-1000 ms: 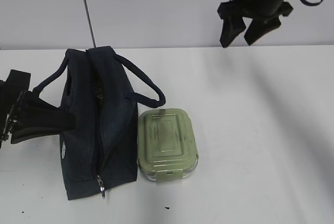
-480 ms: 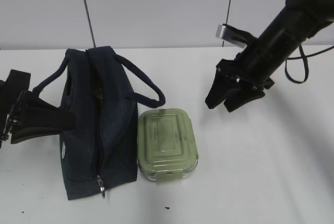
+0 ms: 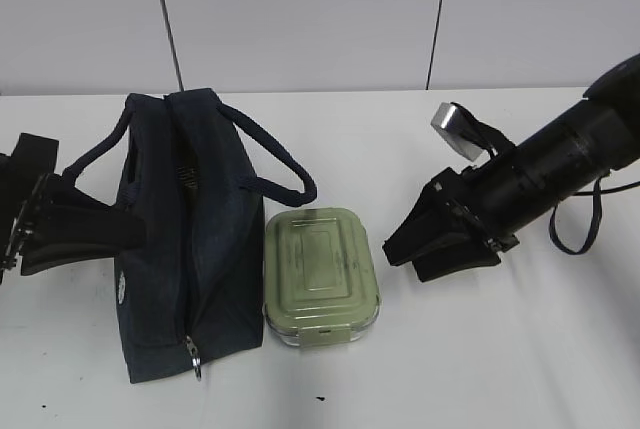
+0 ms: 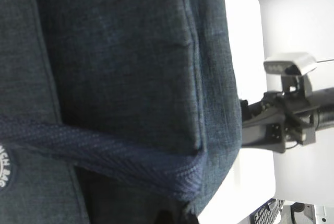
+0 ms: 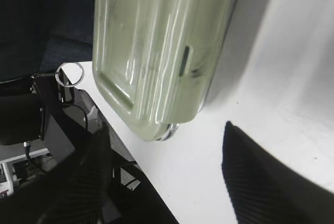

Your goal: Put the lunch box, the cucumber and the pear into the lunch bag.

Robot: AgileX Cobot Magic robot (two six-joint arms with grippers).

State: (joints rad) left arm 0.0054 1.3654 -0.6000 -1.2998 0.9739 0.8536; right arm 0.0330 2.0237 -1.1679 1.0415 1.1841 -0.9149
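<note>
The lunch bag (image 3: 190, 249), dark navy, stands on the white table with its top zipper open; it fills the left wrist view (image 4: 120, 62). The lunch box (image 3: 320, 277), with its sage-green lid, lies against the bag's right side and shows in the right wrist view (image 5: 156, 51). My right gripper (image 3: 398, 252) is open and low over the table just right of the box, with the box ahead of its fingertips (image 5: 261, 177). My left gripper (image 3: 130, 233) has its tips together on the bag's left wall by a handle strap (image 4: 104, 151). The cucumber and the pear are out of view.
The bag's metal ring pull (image 3: 196, 359) hangs at its near end and shows in the right wrist view (image 5: 70, 73). The table's top lies under the right gripper (image 5: 135, 145). A grey wall stands behind the table.
My right arm has come down from high at the back to table level beside the lunch box, jaws still open. The left arm, the bag and the box have not moved.
</note>
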